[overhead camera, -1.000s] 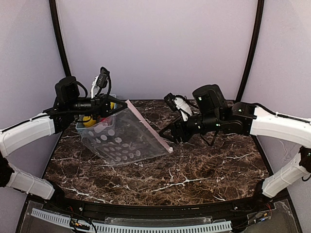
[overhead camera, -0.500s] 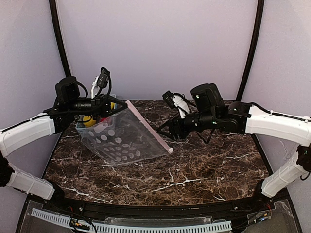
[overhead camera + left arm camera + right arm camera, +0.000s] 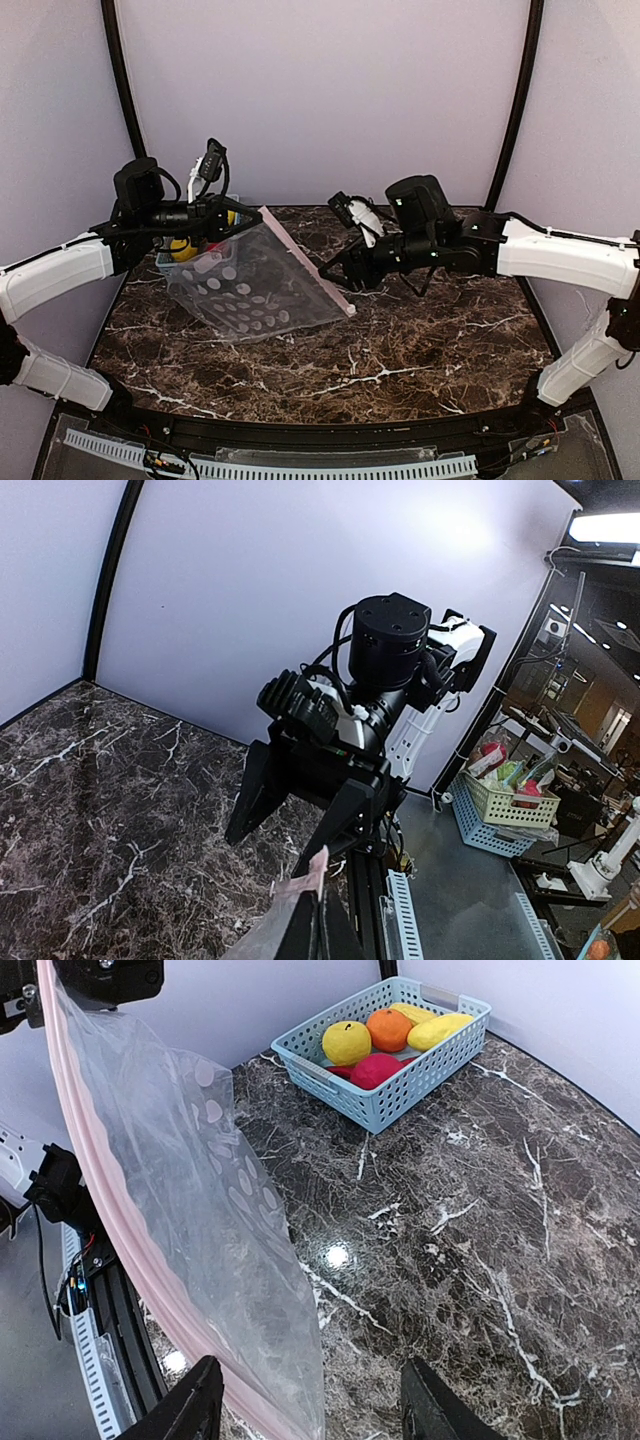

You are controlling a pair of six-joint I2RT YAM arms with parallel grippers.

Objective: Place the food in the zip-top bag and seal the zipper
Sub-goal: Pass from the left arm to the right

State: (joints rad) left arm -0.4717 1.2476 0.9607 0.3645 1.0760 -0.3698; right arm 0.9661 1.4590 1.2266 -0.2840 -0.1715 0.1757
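Only one arm is holding the bag now. The left end effector (image 3: 243, 222) is pressed together on the top corner of the zip-top bag (image 3: 250, 290). It holds that corner up so the bag hangs slanting down, and the lower edge seems to rest on the worktop (image 3: 420, 350).

Over the last second the right end effector (image 3: 312, 1410) has edged slightly leftward, from close to the bag to right at the zipper (image 3: 310, 265). It stands spread, with the zipper running through the gap, and as far as I can see it is not pinching anything yet.

All the food (image 3: 385, 1035) sits in the basket (image 3: 400, 1100) beyond the bag, and none of it is inside. I'd judge the right arm is about to take hold of the mouth so the bag can be pulled open. Filling and sealing are all ahead.
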